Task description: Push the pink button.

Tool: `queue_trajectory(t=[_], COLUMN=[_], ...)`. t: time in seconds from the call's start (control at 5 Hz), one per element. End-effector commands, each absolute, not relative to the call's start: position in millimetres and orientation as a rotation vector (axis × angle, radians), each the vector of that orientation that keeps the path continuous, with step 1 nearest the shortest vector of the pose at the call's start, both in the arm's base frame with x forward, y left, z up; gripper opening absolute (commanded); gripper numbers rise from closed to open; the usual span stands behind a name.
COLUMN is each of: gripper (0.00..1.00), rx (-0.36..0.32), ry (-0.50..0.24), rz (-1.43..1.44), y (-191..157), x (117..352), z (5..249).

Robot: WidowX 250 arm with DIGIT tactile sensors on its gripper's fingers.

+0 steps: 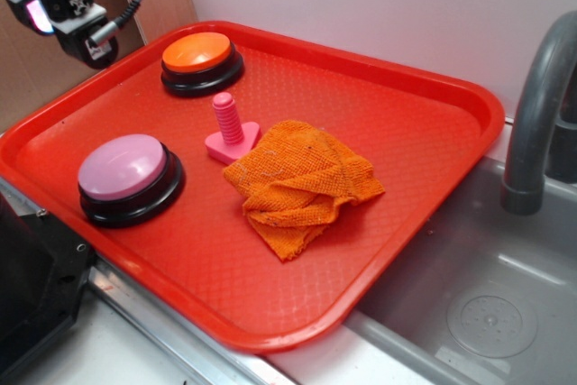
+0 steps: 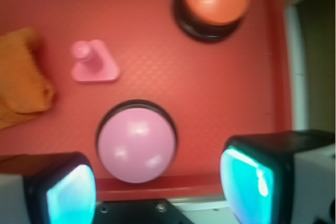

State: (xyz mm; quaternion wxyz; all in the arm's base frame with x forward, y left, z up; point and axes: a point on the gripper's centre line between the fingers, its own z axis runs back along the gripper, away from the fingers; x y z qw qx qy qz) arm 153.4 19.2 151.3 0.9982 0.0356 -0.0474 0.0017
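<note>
Red tray (image 1: 433, 96) holds two buttons, the pink button (image 1: 122, 167) near its left edge, under the wide-open gripper (image 2: 157, 182).

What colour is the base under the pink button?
Black, seen best in the exterior view, under the pink button.

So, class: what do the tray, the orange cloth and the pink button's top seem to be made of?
Tray: likely moulded plastic, with a fine embossed texture and slight sheen.
Orange cloth: a knitted or woven textile, matte, crumpled into folds.
Pink button: probably smooth plastic; the wrist view shows highlights on its dome.
</note>
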Motion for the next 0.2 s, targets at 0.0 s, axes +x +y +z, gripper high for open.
queue_trajectory(t=[0.0], gripper=[1.0], rx=[0.053], ry=[-0.16], rz=[-0.008], y=[23.3], x=[152.6], z=[159.7])
